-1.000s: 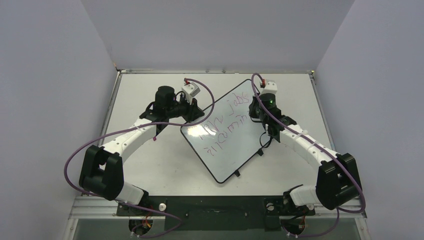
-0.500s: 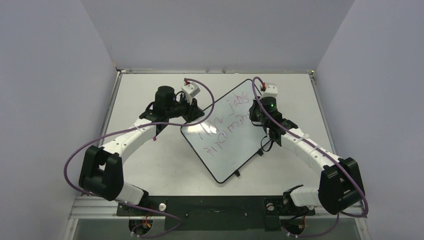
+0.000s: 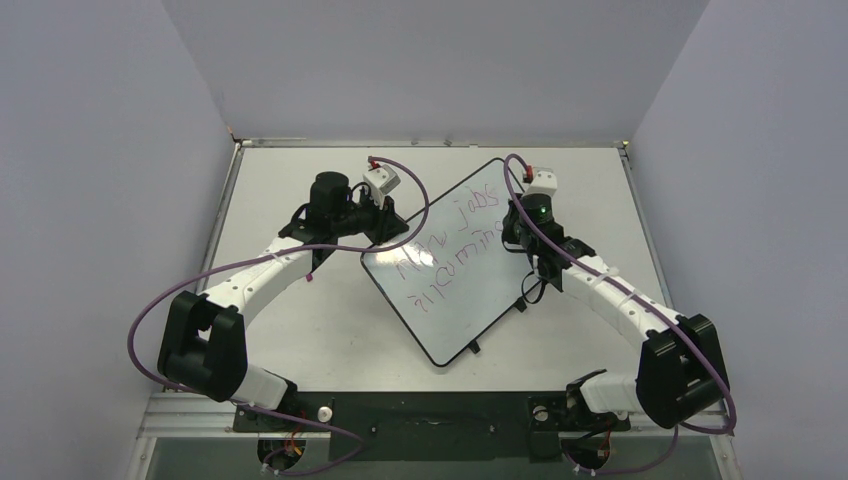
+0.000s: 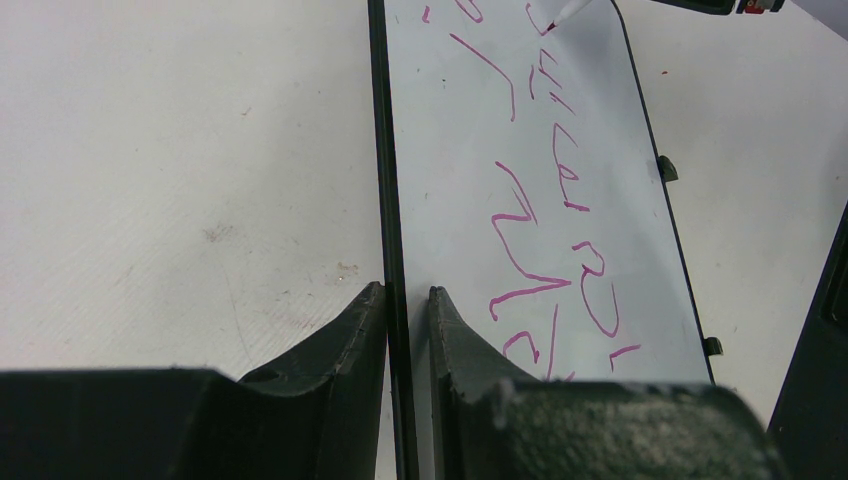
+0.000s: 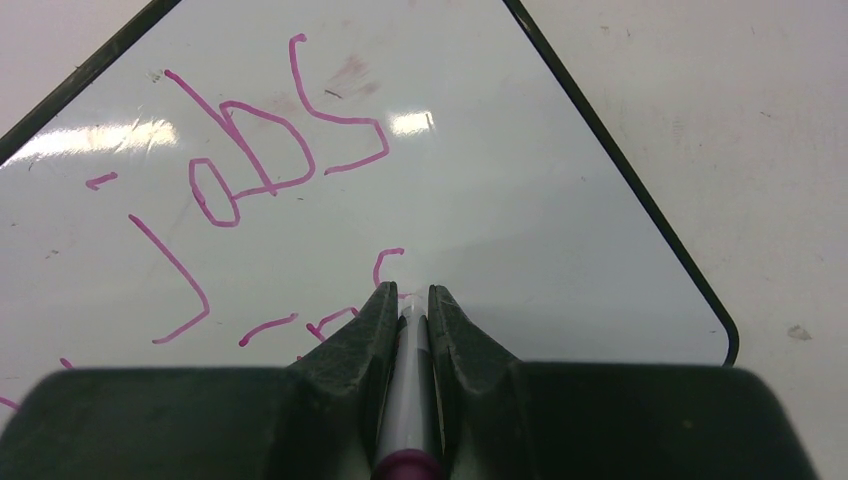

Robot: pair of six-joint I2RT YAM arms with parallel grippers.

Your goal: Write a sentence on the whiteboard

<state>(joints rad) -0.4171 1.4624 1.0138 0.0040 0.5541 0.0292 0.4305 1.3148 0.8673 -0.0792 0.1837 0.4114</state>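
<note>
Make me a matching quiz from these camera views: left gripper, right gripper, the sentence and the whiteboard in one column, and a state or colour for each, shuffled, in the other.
Column one:
1. left gripper
2. right gripper
3. sentence
4. whiteboard

Column two:
A. pink-magenta strokes
B. shut on the marker
C. held up at a tilt, black-framed
D. clamped on the whiteboard's edge

Pairs: 1-D, 2-B, 3-A, 4-C
</note>
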